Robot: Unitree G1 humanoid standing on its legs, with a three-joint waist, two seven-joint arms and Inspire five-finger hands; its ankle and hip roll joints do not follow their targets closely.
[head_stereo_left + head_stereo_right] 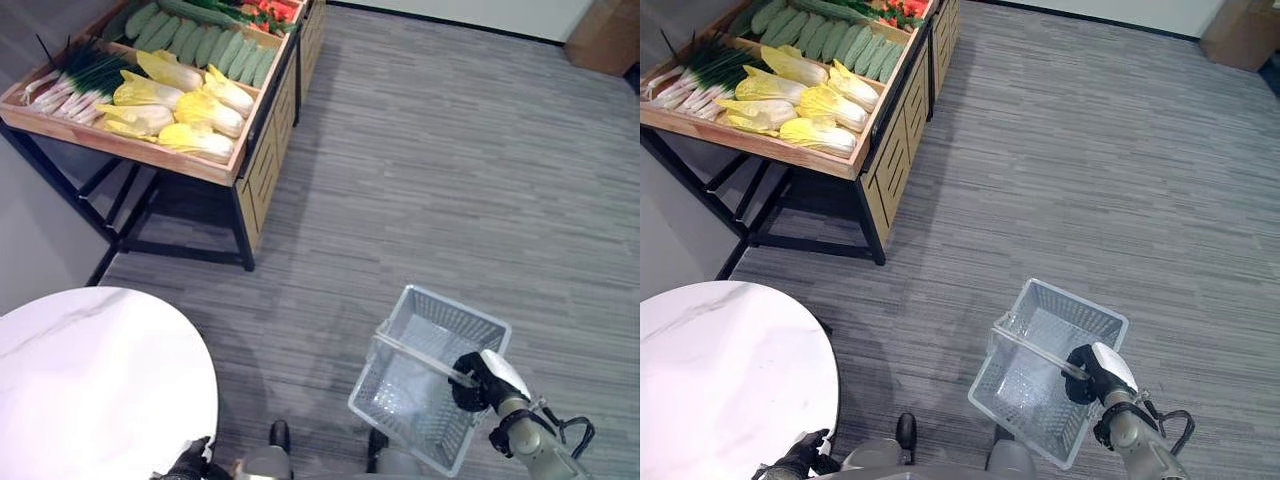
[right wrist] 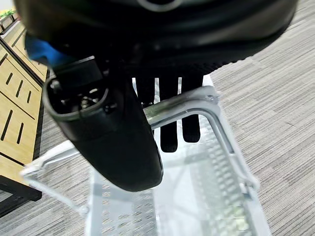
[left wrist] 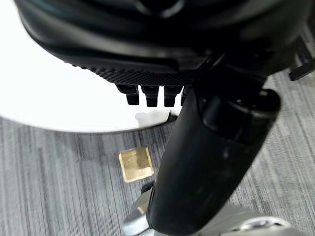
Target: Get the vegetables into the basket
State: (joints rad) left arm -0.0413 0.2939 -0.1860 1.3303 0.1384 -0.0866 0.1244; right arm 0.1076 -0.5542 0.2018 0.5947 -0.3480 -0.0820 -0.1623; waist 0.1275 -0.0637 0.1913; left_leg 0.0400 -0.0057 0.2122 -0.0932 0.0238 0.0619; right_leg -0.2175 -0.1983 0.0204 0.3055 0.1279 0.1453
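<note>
A clear plastic basket [image 1: 405, 395] hangs empty at the lower right, over the grey floor. My right hand [image 1: 480, 380] is shut on its handle [image 2: 197, 103], fingers [image 2: 170, 132] curled over the bar and thumb in front. The vegetables lie far off at the upper left, in a wooden display tray [image 1: 150, 150]: yellow-white cabbages [image 1: 180, 110], green onions [image 1: 70, 80], cucumbers [image 1: 205, 42] and some red produce [image 1: 272, 10]. My left hand [image 1: 190, 460] hangs low at the bottom edge beside a white round table, with relaxed fingers [image 3: 147, 96] and nothing in it.
The white marble table [image 1: 90, 380] takes up the lower left. The tray sits on a black metal frame [image 1: 130, 215] with a wooden cabinet [image 1: 262, 165] beside it. A cardboard box [image 1: 605, 35] stands at the far right. A small gold square [image 3: 136, 163] lies on the floor.
</note>
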